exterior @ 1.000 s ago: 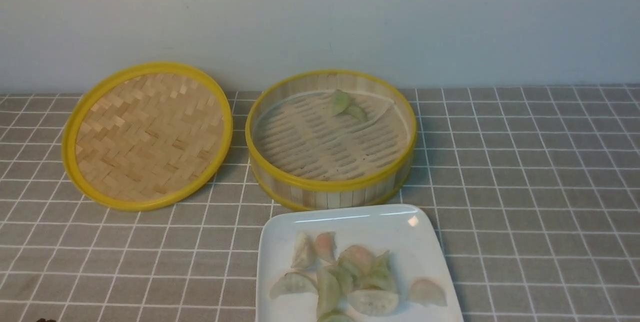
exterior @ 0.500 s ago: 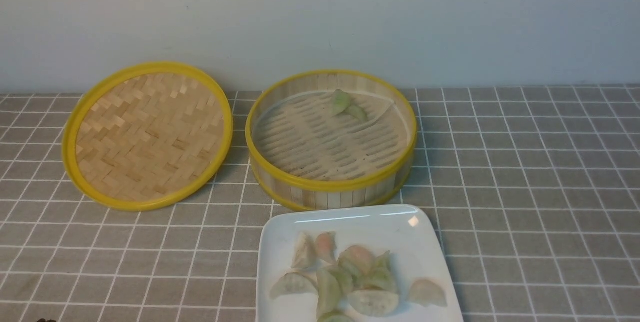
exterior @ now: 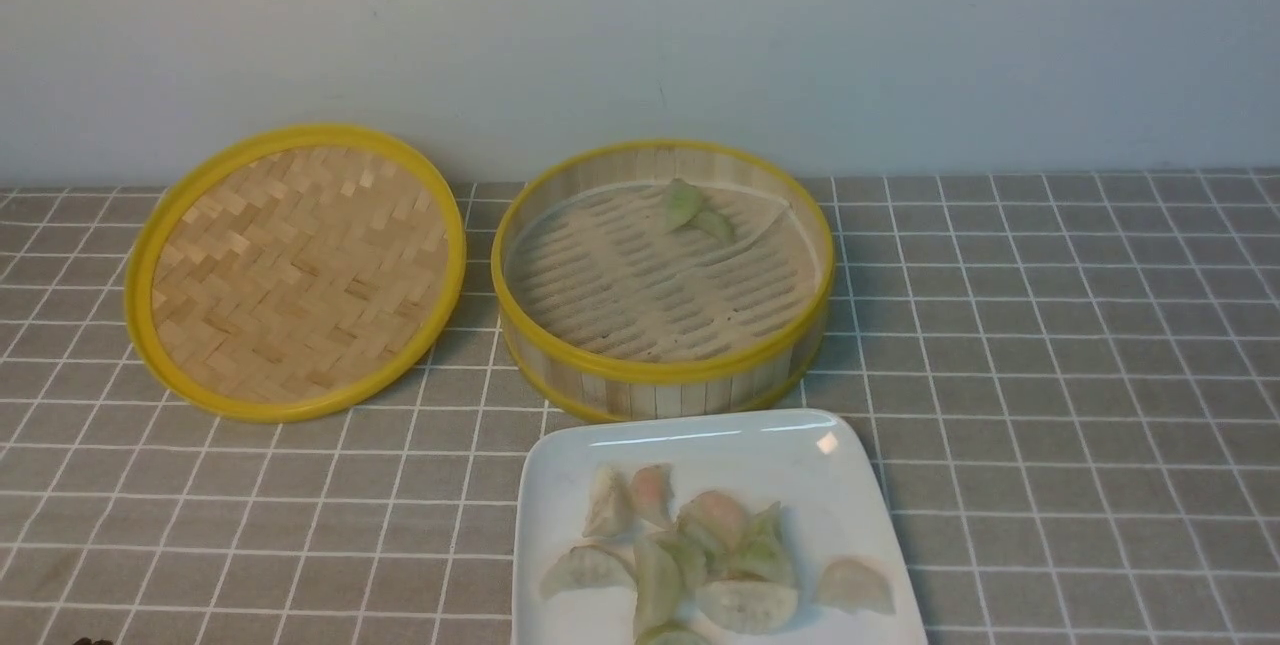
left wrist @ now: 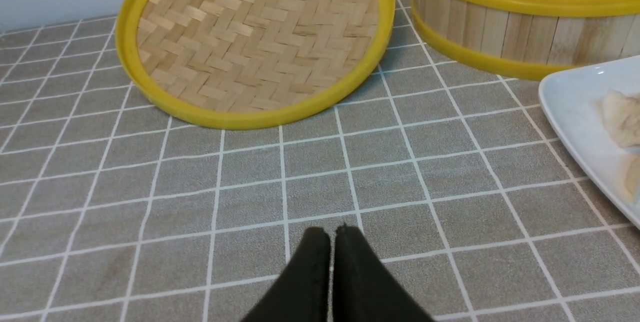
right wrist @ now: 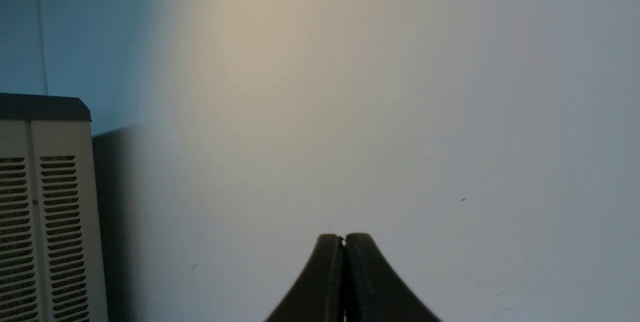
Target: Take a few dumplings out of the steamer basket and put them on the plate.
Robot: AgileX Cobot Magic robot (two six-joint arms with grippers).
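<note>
The steamer basket (exterior: 660,370) stands at the back centre of the table with two pale green dumplings (exterior: 692,209) on its liner near the far wall. The white plate (exterior: 700,440) lies in front of it and holds several dumplings (exterior: 700,550). My left gripper (left wrist: 332,234) is shut and empty, low over the tablecloth, to the left of the plate (left wrist: 570,107) and well in front of the basket (left wrist: 500,27). My right gripper (right wrist: 344,238) is shut and empty, pointing at a bare wall. Only the tip of my left gripper shows in the front view.
The shallow woven lid (exterior: 295,270) leans against the wall left of the basket; it also shows in the left wrist view (left wrist: 255,42). A grey checked cloth (exterior: 1050,375) covers the table. A white vented appliance (right wrist: 45,212) stands beside the right gripper's wall.
</note>
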